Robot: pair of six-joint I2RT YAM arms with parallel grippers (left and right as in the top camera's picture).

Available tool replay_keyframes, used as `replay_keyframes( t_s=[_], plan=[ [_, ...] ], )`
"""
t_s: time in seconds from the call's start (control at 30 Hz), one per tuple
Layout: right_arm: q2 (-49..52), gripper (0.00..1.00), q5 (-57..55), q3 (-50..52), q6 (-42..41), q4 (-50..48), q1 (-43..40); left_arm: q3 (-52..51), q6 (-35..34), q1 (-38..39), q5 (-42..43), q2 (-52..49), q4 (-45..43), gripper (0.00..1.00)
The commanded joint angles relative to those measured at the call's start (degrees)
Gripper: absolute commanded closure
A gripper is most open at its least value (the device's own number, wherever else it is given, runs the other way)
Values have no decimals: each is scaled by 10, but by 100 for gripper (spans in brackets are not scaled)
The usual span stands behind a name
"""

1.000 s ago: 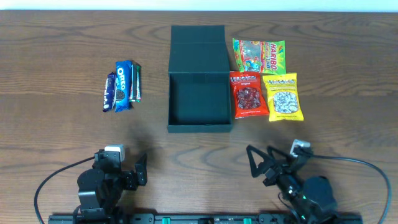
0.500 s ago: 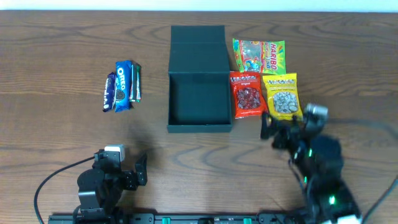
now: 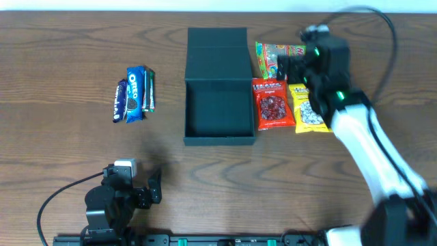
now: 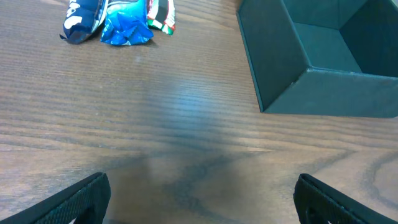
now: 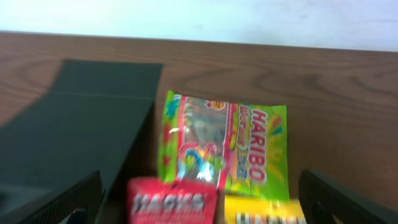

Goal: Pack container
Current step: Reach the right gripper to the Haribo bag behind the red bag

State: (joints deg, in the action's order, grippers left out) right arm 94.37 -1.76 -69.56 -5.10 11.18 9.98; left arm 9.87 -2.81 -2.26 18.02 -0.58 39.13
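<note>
Hides part of the Haribo bag (image 5: 224,149) from above under the right gripper (image 3: 287,66), jaws spread wide, holding nothing. Cuts off the red packet (image 3: 273,104) and yellow packet (image 3: 308,113) at the wrist view's lower edge, print blurred. Finds the left gripper (image 4: 199,196) parted and empty by the table's (image 3: 68,150) near edge. Shows the container (image 3: 218,102) mid-table, lid back, probably empty. Leaves bare wood between it and the Oreo pack (image 3: 136,92).

container (image 3: 218,141): 1 | snack packets (image 3: 274,104): 6 (three on either side of it)
</note>
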Motion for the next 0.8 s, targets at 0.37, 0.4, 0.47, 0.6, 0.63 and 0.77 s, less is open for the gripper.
replay_keyframes(
  t_s=[0.37,0.4,0.47,0.6,0.63,0.77],
  plan=[
    [275,1,-12,-148,14,-1,-4,-2,0,-3,9,3,0,5],
    [280,1,-12,-148,13,0,-5,-2,0,-3,9,3,0,5],
    [290,3,-12,-148,13,3,-7,-2,0,-3,9,3,0,4],
    [311,7,-14,-148,13,4,-14,-2,0,-3,9,3,0,5],
    [315,9,-14,-148,10,5,-15,-2,0,-3,9,3,0,5],
    [328,23,-14,-148,4,13,-21,-2,0,-3,9,3,0,5]
  ],
)
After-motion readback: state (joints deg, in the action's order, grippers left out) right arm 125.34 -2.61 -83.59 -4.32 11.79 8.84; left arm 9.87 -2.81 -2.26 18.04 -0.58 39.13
